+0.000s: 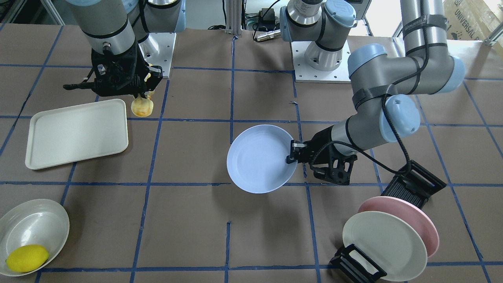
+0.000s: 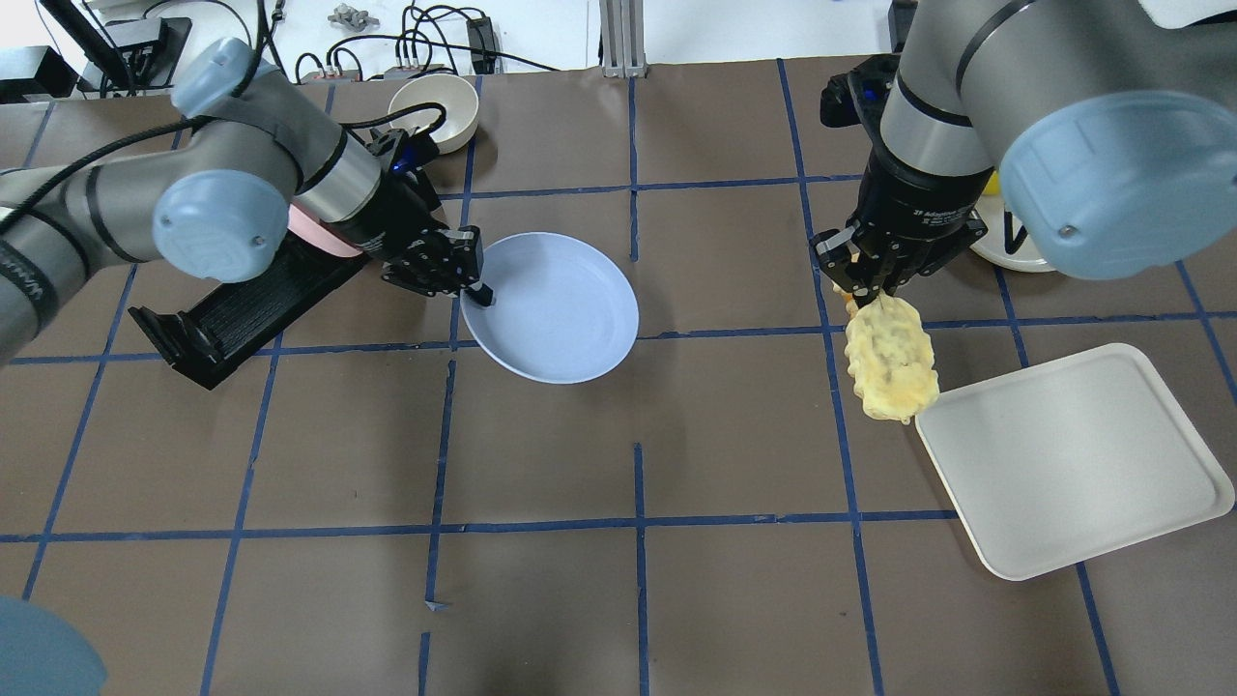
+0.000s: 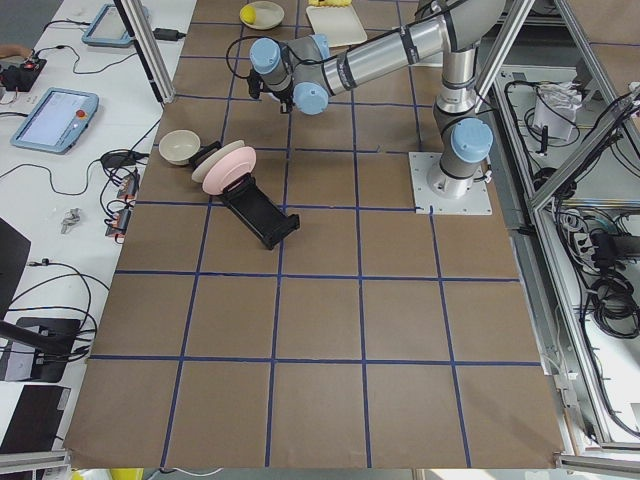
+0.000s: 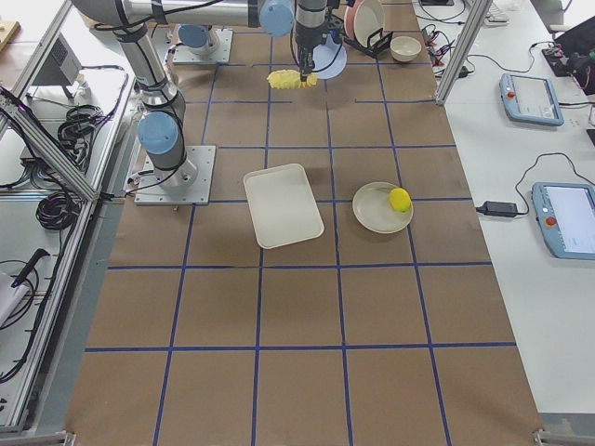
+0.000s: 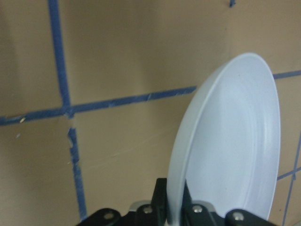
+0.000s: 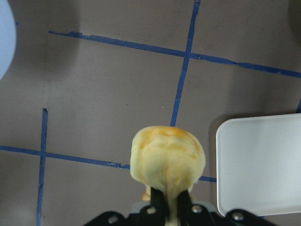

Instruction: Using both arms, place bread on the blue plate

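My left gripper [image 1: 291, 154] is shut on the rim of the blue plate [image 1: 259, 159] and holds it tilted above the table's middle, with a shadow beneath. The plate also shows in the overhead view [image 2: 556, 309] and the left wrist view [image 5: 235, 141]. My right gripper [image 2: 875, 295] is shut on one end of the bread [image 2: 889, 362], a bumpy pale-yellow roll that hangs down from it above the table, beside the white tray's corner. The bread also shows in the front view [image 1: 142, 107] and the right wrist view [image 6: 167, 157]. Plate and bread are well apart.
A white rectangular tray [image 1: 76, 133] lies by the right arm. A pale bowl [image 1: 35, 222] holds a yellow lemon [image 1: 26, 258]. A black rack [image 1: 412, 184] holds a pink plate [image 1: 424, 220] and a cream plate [image 1: 383, 243]. A cream bowl [image 2: 433, 106] stands at the far edge.
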{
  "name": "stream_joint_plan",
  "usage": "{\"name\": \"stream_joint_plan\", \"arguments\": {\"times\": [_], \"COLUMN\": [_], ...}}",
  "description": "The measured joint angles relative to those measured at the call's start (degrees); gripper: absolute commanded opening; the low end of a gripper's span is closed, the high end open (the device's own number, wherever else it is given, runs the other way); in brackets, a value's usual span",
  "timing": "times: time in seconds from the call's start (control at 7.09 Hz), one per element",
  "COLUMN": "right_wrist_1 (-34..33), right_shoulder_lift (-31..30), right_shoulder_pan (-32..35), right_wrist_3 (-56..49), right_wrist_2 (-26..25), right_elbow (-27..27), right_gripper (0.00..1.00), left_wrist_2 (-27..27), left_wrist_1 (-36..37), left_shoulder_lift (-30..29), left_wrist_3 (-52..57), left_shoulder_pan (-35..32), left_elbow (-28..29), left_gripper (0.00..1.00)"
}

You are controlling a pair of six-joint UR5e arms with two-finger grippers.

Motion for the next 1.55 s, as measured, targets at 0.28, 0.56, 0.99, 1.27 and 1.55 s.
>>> {"name": "stream_joint_plan", "arguments": {"times": [0.28,0.56,0.99,1.27,1.55], "right_wrist_1": [0.1,-0.1,-6.1,-15.2,-20.0], "right_shoulder_lift": [0.2,0.4,2.2,9.8,19.1], "right_shoulder_pan": [0.0,0.0,0.7,6.1,11.4], "right_wrist_3": [0.2,-0.3,2.6,7.1,11.3], "right_wrist_2": [0.2,0.3,0.3,0.4,0.5], "right_elbow": [0.1,1.3,3.4,1.3,-4.6], "right_gripper": [0.12,0.12,0.12,0.12,0.12], "left_wrist_2": [-1.4,-1.5,-0.9,1.4,9.9], "left_wrist_1": [7.9,11.4,14.4,12.8,5.2], "left_shoulder_lift": [-4.6,-7.2,-8.2,-4.7,2.1], "left_wrist_3": [-2.0,-2.5,-5.7,-6.5,-6.4], "left_shoulder_pan": [-3.4,-5.6,-6.9,-4.8,-2.1], "left_elbow": [-0.7,-0.8,-0.9,-0.2,0.6], "left_gripper": [0.03,0.69,1.00,1.00,1.00]}}
